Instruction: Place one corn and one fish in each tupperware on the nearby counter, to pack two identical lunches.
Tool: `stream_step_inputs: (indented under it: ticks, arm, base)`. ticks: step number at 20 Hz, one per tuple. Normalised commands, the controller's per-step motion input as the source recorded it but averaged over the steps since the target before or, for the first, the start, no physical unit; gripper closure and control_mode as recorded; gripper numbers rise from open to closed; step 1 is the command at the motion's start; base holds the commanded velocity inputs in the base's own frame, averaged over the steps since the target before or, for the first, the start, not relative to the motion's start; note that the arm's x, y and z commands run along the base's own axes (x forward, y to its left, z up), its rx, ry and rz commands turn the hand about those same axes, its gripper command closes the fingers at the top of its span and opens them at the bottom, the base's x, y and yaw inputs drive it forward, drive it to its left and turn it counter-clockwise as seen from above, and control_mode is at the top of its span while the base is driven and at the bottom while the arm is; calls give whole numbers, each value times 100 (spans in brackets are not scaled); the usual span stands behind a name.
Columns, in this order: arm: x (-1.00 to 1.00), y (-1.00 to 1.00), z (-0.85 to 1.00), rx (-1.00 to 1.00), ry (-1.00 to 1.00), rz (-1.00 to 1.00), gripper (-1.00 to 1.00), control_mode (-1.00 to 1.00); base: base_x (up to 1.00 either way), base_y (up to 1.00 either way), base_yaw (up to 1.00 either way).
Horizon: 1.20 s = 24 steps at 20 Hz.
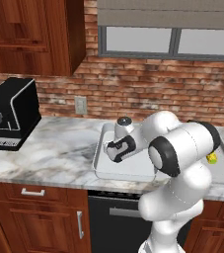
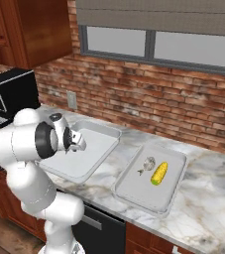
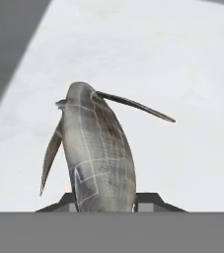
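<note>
Gripper [image 3: 106, 203]: jaws closed on a grey fish [image 3: 99, 153], body rising straight out from between the finger tips [image 3: 150, 200], thin fins splayed to either side. Beyond the held fish: pale floor of a tupperware tray [image 2: 91, 154], directly under the jaws. Well off to the right of the jaws, on the same marbled counter [image 2: 203, 208]: second tupperware tray [image 2: 176, 191], holding one yellow corn [image 2: 159, 173] with a second small grey fish [image 2: 146, 164] just beside it. Far left of the jaws: black coffee machine [image 1: 12, 112] against the brick wall.
</note>
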Motion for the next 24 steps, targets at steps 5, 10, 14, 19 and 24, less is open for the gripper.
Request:
stream_step_inputs:
  ticks: [5,10,14,19,24]
  arm:
    - [15,0,7,0,0,-6,-100,-100]
    - [0,0,38,0,0,-6,-100,-100]
    - [-27,-21,80,0,2,-4,-100,-100]
    - [-73,-44,97,0,-1,1,-100,-100]
    - [-100,-64,68,0,-5,1,-100,-100]
  base:
    - [0,0,0]
    - [0,0,0]
    - [0,0,0]
    - [0,0,0]
    - [0,0,0]
